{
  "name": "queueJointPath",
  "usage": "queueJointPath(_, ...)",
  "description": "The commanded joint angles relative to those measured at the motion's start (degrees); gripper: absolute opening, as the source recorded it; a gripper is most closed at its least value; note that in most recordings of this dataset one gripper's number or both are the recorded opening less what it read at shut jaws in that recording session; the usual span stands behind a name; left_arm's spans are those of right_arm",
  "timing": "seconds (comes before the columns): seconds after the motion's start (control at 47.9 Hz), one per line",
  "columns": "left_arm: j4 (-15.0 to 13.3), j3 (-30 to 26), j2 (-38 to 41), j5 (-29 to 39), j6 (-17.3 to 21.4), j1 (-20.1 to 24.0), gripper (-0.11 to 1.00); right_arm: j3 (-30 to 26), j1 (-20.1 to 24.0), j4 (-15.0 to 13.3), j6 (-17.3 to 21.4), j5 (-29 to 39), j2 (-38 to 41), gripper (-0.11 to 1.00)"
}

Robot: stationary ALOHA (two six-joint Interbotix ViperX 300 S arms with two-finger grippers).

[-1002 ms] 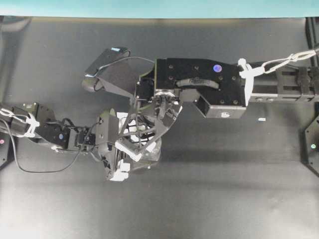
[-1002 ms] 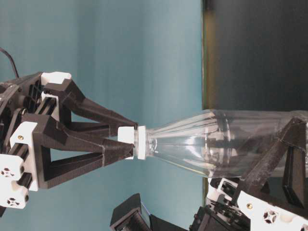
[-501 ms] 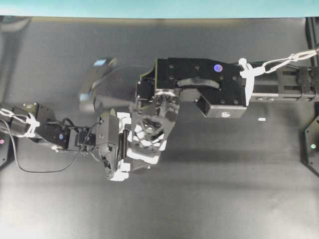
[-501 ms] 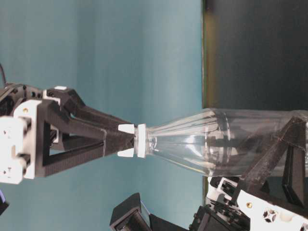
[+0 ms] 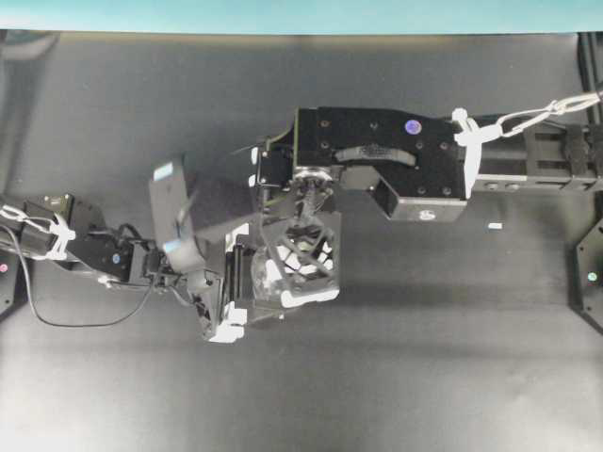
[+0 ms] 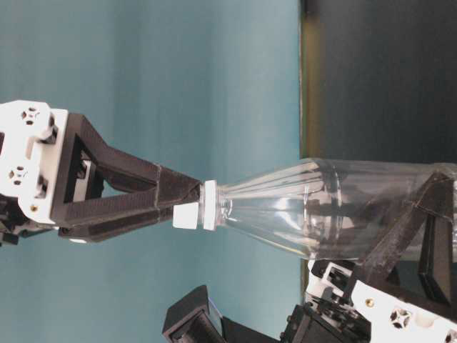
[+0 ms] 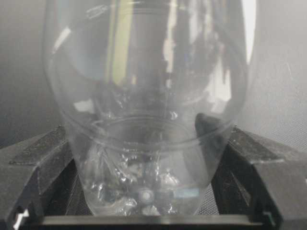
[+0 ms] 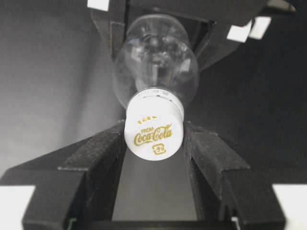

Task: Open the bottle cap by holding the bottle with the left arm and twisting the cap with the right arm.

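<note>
The clear bottle (image 6: 321, 214) stands upright on the black table; the table-level view is turned on its side. My left gripper (image 7: 144, 160) is shut on the bottle's lower body (image 7: 144, 96), one black finger (image 7: 41, 163) on each side. It also shows low in the table-level view (image 6: 400, 243) and in the overhead view (image 5: 229, 297). My right gripper (image 8: 154, 139) points down from above and is shut on the white bottle cap (image 8: 154, 132), which bears gold lettering. The cap (image 6: 187, 214) sits at the bottle's neck between the black fingers (image 6: 153, 204). In the overhead view the right gripper (image 5: 297, 273) hides most of the bottle.
A tiny white scrap (image 5: 494, 226) lies on the black table at the right. A black mount (image 5: 592, 278) sits at the table's right edge. The right arm's boxy body (image 5: 382, 160) spans the middle, and the left arm (image 5: 85, 247) comes in from the left.
My right gripper has rotated about the cap while staying shut on it; its wrist camera has swung from upper left to lower left in the overhead view. The left gripper and bottle have stayed put.
</note>
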Motion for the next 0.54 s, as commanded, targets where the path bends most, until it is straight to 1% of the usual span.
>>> queueJointPath(0.0,0.2,-0.3,0.4,0.4,-0.3,-0.8,0.82,-0.2,2.4,-0.5,-1.4,-0.5,-0.1,0.37)
queueJointPath(0.313,0.2,-0.3,0.4,0.4,-0.2,-0.8,0.82,0.0,2.4,-0.9,-0.6,-0.8,-0.2,0.37)
queueJointPath(0.439,0.2,-0.3,0.4,0.4,-0.2,-0.8,0.82,0.0,2.1,-0.9,0.5,-0.8,-0.3,0.37)
queueJointPath(0.522,0.2,-0.3,0.4,0.4,-0.2,-0.8,0.82,-0.1,1.8,-0.9,2.3,-0.8,-0.3,0.37)
